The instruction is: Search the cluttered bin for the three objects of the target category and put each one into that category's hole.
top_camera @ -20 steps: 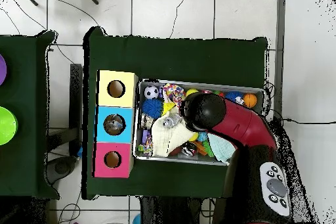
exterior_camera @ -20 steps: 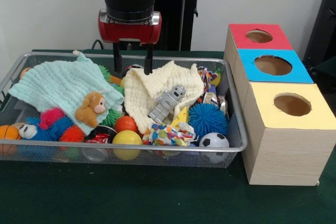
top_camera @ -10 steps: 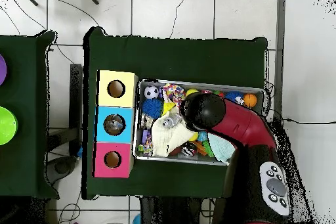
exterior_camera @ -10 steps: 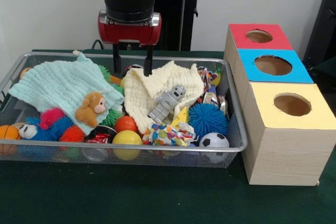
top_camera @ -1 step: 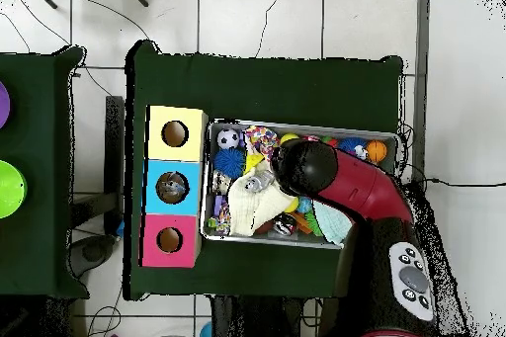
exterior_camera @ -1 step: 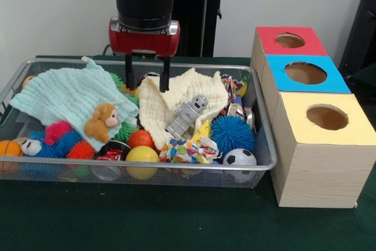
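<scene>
**Gripper over bin, jaws open, nothing held**

The wire bin sits on the green table, packed with toys; target category is not identifiable from the views, so no single item can be singled out; candidates on show: grey robot figure lying tilted on the cream cloth, blue spiky ball, soccer ball, yellow ball, orange ball, plush monkey on the mint cloth; the gripper hangs above the bin's middle, jaws moderately open, empty, the two fingers straddling the gap between the two cloths; the tips are near the cream cloth's edge, contact cannot be told; the overhead view shows only the arm covering that spot; beside the bin stand three boxes in a row, touching: red box, blue box, yellow box, each with a round hole on top; no legible writing or labels anywhere.
</scene>
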You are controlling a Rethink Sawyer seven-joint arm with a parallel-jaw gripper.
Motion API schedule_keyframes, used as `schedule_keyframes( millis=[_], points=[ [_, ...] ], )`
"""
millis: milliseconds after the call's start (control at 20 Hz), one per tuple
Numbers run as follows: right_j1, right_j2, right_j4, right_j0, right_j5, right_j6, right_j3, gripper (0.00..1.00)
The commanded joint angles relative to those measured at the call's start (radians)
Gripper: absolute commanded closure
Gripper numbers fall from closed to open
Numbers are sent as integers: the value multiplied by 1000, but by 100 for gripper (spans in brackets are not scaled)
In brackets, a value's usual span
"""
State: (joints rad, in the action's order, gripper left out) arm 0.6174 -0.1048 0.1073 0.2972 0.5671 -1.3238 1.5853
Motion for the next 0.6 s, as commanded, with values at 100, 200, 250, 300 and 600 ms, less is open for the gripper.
schedule_keyframes(
  millis=[100, 200, 250, 300, 600],
  points=[
    [-58, 93, 44, 9, -73, -214, 85, 0],
    [-58, 93, 43, 7, -89, -215, 92, 0],
    [-59, 93, 45, 5, -94, -217, 96, 0],
    [-61, 91, 47, 3, -97, -221, 98, 0],
    [-68, 82, 33, -1, -106, -208, 104, 0]
  ],
)
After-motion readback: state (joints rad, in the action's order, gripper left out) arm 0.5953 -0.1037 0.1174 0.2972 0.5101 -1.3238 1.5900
